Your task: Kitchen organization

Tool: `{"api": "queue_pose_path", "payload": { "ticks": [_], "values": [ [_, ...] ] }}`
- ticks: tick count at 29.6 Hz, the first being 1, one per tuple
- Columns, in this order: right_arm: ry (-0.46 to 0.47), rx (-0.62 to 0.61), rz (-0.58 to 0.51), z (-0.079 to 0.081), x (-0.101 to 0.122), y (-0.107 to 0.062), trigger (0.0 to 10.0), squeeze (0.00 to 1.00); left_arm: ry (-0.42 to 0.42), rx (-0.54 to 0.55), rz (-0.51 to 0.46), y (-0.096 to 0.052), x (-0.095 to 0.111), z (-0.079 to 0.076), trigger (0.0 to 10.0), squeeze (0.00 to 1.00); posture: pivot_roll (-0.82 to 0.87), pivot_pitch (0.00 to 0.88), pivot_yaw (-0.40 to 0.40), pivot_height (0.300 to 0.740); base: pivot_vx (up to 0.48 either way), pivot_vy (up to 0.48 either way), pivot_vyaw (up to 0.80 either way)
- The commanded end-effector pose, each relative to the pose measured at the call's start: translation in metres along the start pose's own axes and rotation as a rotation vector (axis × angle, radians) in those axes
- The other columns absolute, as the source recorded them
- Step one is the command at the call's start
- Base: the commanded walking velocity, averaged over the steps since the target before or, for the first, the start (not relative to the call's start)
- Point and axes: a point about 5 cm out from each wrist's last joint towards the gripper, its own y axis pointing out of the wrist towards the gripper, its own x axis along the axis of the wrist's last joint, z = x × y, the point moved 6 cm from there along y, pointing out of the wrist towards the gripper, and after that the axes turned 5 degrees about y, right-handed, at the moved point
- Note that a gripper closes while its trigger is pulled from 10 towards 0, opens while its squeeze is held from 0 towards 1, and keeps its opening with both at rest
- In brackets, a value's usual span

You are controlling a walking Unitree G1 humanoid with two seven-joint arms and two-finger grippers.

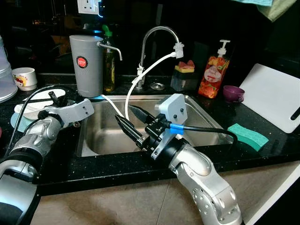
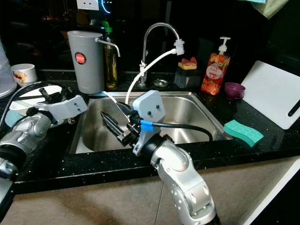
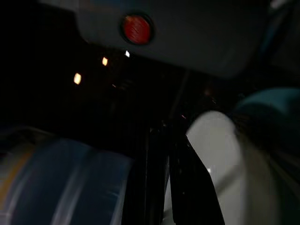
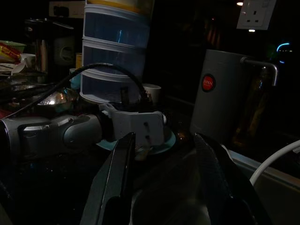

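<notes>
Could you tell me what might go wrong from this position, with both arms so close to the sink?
The right end effector hangs open over the sink, right beside the white hose from the faucet; swinging it could snag the hose. The left end effector sits by the stacked plates near the grey dispenser; a careless reach might knock either.

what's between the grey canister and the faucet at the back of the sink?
A bottle of yellowish liquid with a green cap stands between the grey canister and the faucet, per the left eye view.
</notes>
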Motion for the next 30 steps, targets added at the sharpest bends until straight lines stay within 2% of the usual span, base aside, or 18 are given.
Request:
{"api": "queue_pose_path", "payload": {
  "ticks": [1, 5, 6, 8, 11, 12, 13, 16, 17, 19, 21, 26, 27, 29, 30],
  "values": [
    [0.008, 0.007, 0.007, 0.002, -0.001, -0.001, 10.0, 0.00, 0.022, 0.054, -0.053, 0.006, 0.014, 0.015, 10.0, 0.00, 0.01, 0.033, -0.093, 0.740, 0.000, 0.000, 0.00],
    [0.010, 0.006, 0.007, 0.002, -0.002, -0.001, 10.0, 0.00, 0.057, 0.107, -0.114, 0.008, 0.027, 0.027, 10.0, 0.00, 0.01, 0.033, -0.094, 0.740, 0.000, 0.000, 0.00],
    [0.011, 0.005, 0.007, 0.001, -0.002, -0.002, 10.0, 0.00, 0.061, 0.132, -0.157, 0.008, 0.035, 0.033, 10.0, 0.00, 0.01, 0.032, -0.094, 0.740, 0.000, 0.000, 0.00],
    [0.011, 0.005, 0.006, 0.001, -0.002, -0.002, 10.0, 0.00, 0.058, 0.142, -0.175, 0.008, 0.039, 0.035, 10.0, 0.00, 0.01, 0.032, -0.094, 0.740, 0.000, 0.000, 0.00],
    [0.009, -0.007, 0.003, 0.000, -0.002, -0.001, 10.0, 0.00, -0.011, 0.189, -0.313, 0.003, 0.064, 0.046, 10.0, 0.00, 0.01, 0.029, -0.095, 0.740, 0.000, 0.000, 0.00],
    [0.009, -0.007, 0.003, 0.000, -0.002, -0.001, 10.0, 0.00, -0.011, 0.189, -0.313, 0.003, 0.064, 0.046, 10.0, 0.00, 0.01, 0.029, -0.095, 0.740, 0.000, 0.000, 0.00],
    [0.005, -0.024, -0.001, -0.004, -0.001, -0.001, 10.0, 0.00, -0.057, 0.201, -0.385, -0.001, 0.078, 0.050, 10.0, 0.00, 0.01, 0.029, -0.095, 0.740, 0.000, 0.000, 0.00],
    [-0.014, -0.066, -0.004, -0.012, 0.000, -0.001, 10.0, 0.00, -0.072, 0.205, -0.431, -0.004, 0.089, 0.053, 10.0, 0.00, 0.01, 0.028, -0.097, 0.740, 0.000, 0.000, 0.00],
    [-0.023, -0.107, -0.008, -0.020, 0.002, -0.002, 10.0, 0.00, -0.104, 0.208, -0.460, -0.006, 0.096, 0.055, 10.0, 0.00, 0.01, 0.028, -0.098, 0.740, 0.000, 0.000, 0.00],
    [-0.055, -0.224, -0.018, -0.045, 0.006, -0.005, 10.0, 0.00, -0.241, 0.196, -0.539, -0.013, 0.117, 0.060, 10.0, 0.00, 0.01, 0.028, -0.103, 0.740, 0.000, 0.000, 0.00],
    [-0.114, -0.333, -0.014, -0.070, 0.010, -0.011, 10.0, 0.00, -0.417, 0.182, -0.584, -0.017, 0.131, 0.069, 10.0, 0.00, 0.01, 0.028, -0.103, 0.740, 0.000, 0.000, 0.00],
    [-0.216, -0.490, -0.016, -0.111, 0.022, -0.030, 10.0, 0.00, -0.714, 0.147, -0.623, -0.022, 0.143, 0.089, 10.0, 0.00, 0.01, 0.028, -0.104, 0.740, 0.000, 0.000, 0.00],
    [-0.216, -0.490, -0.016, -0.111, 0.022, -0.030, 10.0, 0.00, -0.714, 0.147, -0.623, -0.022, 0.143, 0.089, 10.0, 0.00, 0.01, 0.028, -0.104, 0.740, 0.000, 0.000, 0.00],
    [-0.252, -0.547, -0.020, -0.127, 0.029, -0.039, 10.0, 0.00, -0.794, 0.151, -0.634, -0.024, 0.143, 0.101, 10.0, 0.00, 0.01, 0.028, -0.104, 0.740, 0.000, 0.000, 0.00],
    [-0.252, -0.547, -0.020, -0.127, 0.029, -0.039, 10.0, 0.00, -0.794, 0.151, -0.634, -0.024, 0.143, 0.101, 10.0, 0.00, 0.01, 0.028, -0.104, 0.740, 0.000, 0.000, 0.00]
  ]
}}
